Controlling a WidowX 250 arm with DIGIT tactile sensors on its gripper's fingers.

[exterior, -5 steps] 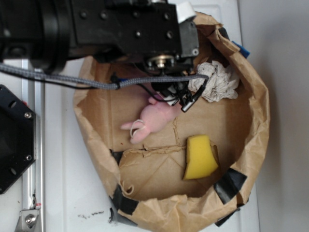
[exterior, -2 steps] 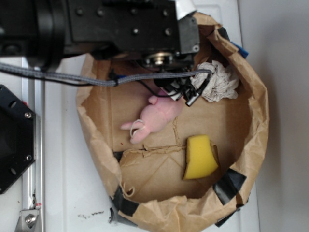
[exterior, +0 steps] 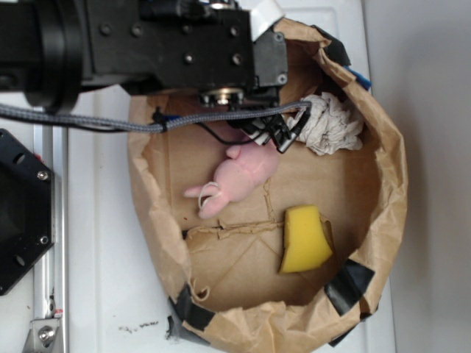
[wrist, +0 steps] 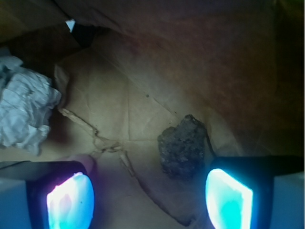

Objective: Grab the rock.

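The rock (wrist: 182, 147), a small dark rough chunk, lies on the brown paper floor in the wrist view, just ahead of the right glowing pad (wrist: 228, 199). My gripper (wrist: 150, 200) is open, with nothing between its fingers. The left pad (wrist: 70, 202) sits near the pink toy's edge. In the exterior view the arm's black body hides the rock, and my gripper (exterior: 271, 134) hangs over the bag's upper part, between the pink plush toy (exterior: 239, 179) and the crumpled paper wad (exterior: 330, 123).
A brown paper bag (exterior: 390, 184) with rolled walls and black tape encloses everything. A yellow sponge (exterior: 305, 240) lies at its lower right. The paper wad (wrist: 25, 112) sits at the left in the wrist view. A grey braided cable (exterior: 96, 119) crosses the bag's left rim.
The arm has barely moved. The fingers are still beside the plush toy, near the paper wad.
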